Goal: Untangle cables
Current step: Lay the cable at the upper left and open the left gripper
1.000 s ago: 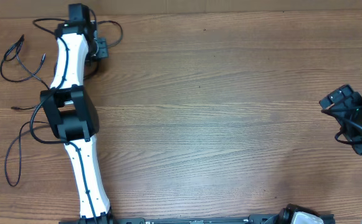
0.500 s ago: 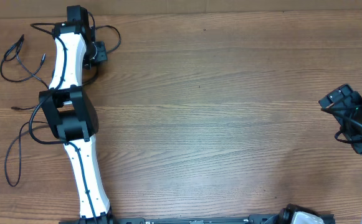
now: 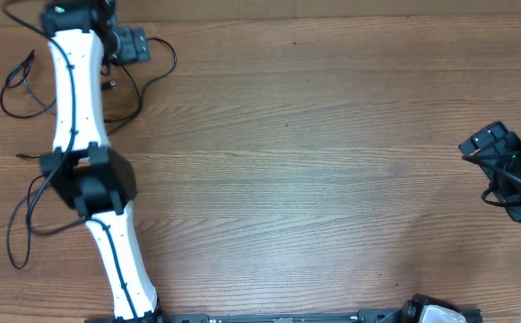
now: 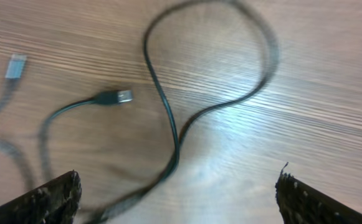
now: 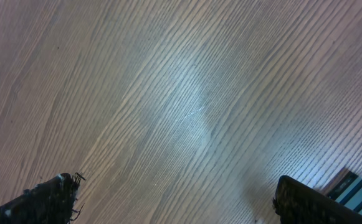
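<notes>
Two grippers, both released.

Left gripper: its fingertips sit in the two lower corners of the wrist view, spread wide, with nothing clasped. A cable lies on the table between and ahead of them. It runs up from near the left finger and curls into a loop further out. The view is blurred. A plug with a metal tip lies just left of that strand. A second, pale plug lies farther left, too smeared to read.

Overhead: the left gripper is at the table's far left corner. The loop lies just to its right and curves back toward the arm. Across the arm, a second strand lies on the wood. A third trails beside the elbow. Whether the cables cross beneath the arm cannot be told.

Right gripper: fingers apart, holding nothing, only bare wood beneath. It is at the table's right edge, well apart from all the cables.
</notes>
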You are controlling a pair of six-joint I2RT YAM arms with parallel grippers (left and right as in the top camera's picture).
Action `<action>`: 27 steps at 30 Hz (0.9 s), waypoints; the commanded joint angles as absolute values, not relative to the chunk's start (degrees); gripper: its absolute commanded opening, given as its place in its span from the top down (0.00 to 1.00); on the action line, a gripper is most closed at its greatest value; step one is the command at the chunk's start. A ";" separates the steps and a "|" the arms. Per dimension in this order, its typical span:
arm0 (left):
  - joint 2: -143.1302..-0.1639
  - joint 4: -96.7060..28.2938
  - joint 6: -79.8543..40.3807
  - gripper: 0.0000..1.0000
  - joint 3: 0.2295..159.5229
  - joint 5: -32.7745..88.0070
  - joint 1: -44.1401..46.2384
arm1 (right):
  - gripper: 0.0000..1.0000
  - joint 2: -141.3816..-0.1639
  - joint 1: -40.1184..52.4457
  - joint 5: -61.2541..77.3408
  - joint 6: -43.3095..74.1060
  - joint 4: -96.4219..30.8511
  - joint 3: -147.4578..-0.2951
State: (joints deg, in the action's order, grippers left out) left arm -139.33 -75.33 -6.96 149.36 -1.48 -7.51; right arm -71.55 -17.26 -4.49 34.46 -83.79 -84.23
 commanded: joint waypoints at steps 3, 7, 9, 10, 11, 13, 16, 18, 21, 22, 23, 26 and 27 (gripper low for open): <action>-124.18 -81.01 -7.97 0.01 152.09 -0.12 -7.46 | 0.00 -71.50 -17.50 -5.08 34.02 -83.70 -85.19; -115.85 -86.39 -8.43 0.00 152.09 1.34 -7.46 | 0.00 -71.50 -17.50 -5.08 34.00 -83.70 -85.19; -113.78 -88.55 -8.43 0.01 152.09 1.08 -7.46 | 0.00 -71.50 -17.50 -5.08 34.02 -83.70 -85.19; -112.99 -89.71 -8.40 0.00 152.09 1.06 -7.46 | 0.00 -71.50 -17.50 -5.08 34.02 -83.70 -85.19; -112.51 -90.87 -8.40 0.01 152.07 1.02 -7.46 | 0.00 -71.50 -17.50 -5.08 34.02 -83.70 -85.19; -112.14 -92.95 -8.60 0.01 152.03 0.27 -7.46 | 0.00 -71.50 -17.50 -5.08 34.02 -83.70 -85.19; -112.03 -95.11 -10.66 0.01 152.03 -0.80 -7.27 | 0.00 -71.50 -17.50 -5.08 34.02 -83.70 -85.19; -111.35 -94.89 -11.14 0.00 152.03 -0.84 -6.68 | 0.00 -71.50 -17.50 -5.08 34.02 -83.70 -85.19; -109.73 -93.19 -11.86 0.00 152.03 -1.15 -5.43 | 0.00 -71.50 -17.50 -5.08 34.02 -83.70 -85.19; -109.25 -92.68 -12.05 0.01 152.03 -1.91 -4.95 | 0.00 -71.50 -17.50 -5.08 34.02 -83.70 -85.19; -108.90 -92.42 -12.86 0.01 152.03 -3.27 -4.49 | 0.00 -71.50 -17.50 -5.08 34.02 -83.70 -85.19; -108.57 -92.77 -15.42 0.00 152.03 -7.03 -3.36 | 0.00 -71.50 -17.50 -5.08 34.02 -83.70 -85.19; -108.57 -93.03 -16.01 0.01 152.03 -7.73 -3.11 | 0.00 -71.50 -17.50 -5.08 34.02 -83.70 -85.19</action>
State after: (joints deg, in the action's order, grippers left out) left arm -110.76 -92.73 -12.34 151.63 -3.29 -4.08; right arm -71.55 -17.26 -4.54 34.44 -83.81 -84.23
